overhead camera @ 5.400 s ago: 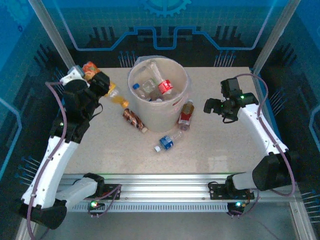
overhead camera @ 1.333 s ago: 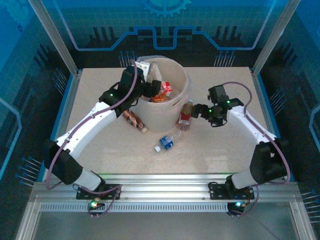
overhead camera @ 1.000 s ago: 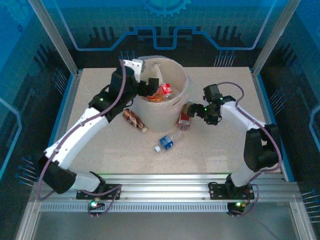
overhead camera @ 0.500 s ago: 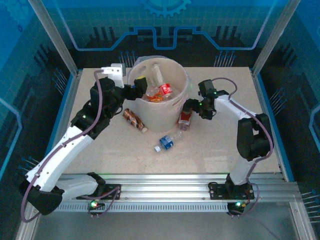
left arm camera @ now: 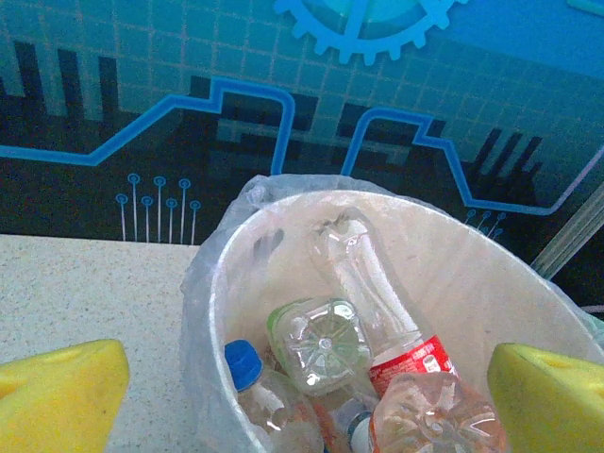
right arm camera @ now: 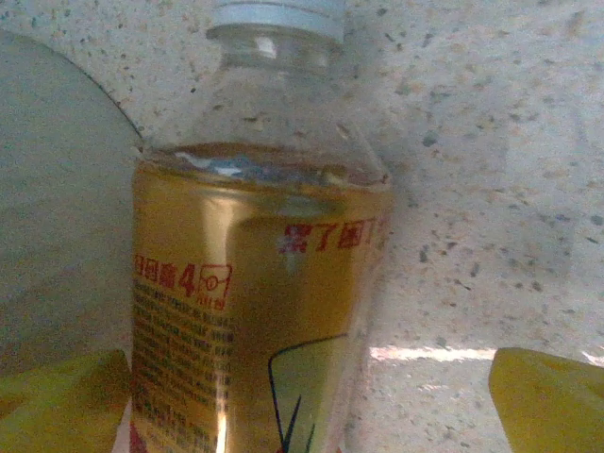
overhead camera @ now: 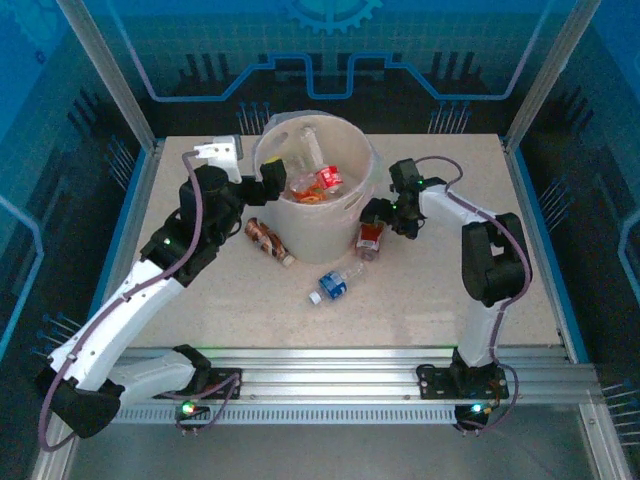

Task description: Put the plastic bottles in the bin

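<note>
1. The right tool (overhead camera: 374, 212) sits just right of the bin (overhead camera: 335, 228), at the centre of the top view. Its jaws are apart on either side of the amber bottle (right arm camera: 255, 283) and not clamped; the right-hand pad (right arm camera: 545, 396) stands clear of it.
2. In the right wrist view the bottle's long axis runs top to bottom, with the white cap at the upper edge. It squarely crosses the line between the pads, so closing looks like the next move. The bin wall lies just to its left.
3. The left tool (overhead camera: 270, 178) hovers at the bin's left rim, jaws apart and empty.
4. The brown-labelled bottle (overhead camera: 268, 240) and the blue-labelled bottle (overhead camera: 335, 283) lie on the tabletop (overhead camera: 440, 290) below the bin; the left arm is nearer the brown one.
</note>
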{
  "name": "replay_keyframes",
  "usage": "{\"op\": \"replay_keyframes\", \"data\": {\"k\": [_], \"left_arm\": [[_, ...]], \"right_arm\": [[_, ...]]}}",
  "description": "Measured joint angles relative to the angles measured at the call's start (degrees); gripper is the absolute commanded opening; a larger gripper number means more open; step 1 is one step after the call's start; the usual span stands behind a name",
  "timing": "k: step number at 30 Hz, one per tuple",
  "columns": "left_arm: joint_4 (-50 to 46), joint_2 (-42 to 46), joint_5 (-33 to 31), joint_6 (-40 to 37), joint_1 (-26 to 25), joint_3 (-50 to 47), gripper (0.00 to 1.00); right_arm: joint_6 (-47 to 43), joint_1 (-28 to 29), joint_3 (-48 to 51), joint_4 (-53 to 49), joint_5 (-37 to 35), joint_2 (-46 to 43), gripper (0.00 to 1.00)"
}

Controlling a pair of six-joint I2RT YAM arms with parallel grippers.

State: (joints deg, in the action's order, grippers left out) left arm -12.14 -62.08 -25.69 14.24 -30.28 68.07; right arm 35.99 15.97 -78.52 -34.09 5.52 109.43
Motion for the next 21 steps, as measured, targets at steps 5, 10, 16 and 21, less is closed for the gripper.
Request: {"op": "replay_keyframes", "data": {"k": [5,10,16,21], "left_arm": [[0.0,0.0,-0.3,0.7,0.0,-0.3,0.99],[0.0,0.0,-0.7,0.9,0.0,-0.7,0.99],[0.0,0.0,-1.3,0.9,0.0,-0.8,0.99],[0.0,0.0,-2.5,1.0,0.0,-1.0,0.99]], "right_arm": [[-0.4,0.4,-0.1,0.1,-0.7,1.0,0.83],[-1.1,0.1,0.5,0.2,-1.2,1.1,0.80],[-1.7,-1.4,2.8,0.0,-2.1,1.1,0.82],[-3.0,-2.1,3.4,-0.9,-3.4,1.1,0.81]]}}
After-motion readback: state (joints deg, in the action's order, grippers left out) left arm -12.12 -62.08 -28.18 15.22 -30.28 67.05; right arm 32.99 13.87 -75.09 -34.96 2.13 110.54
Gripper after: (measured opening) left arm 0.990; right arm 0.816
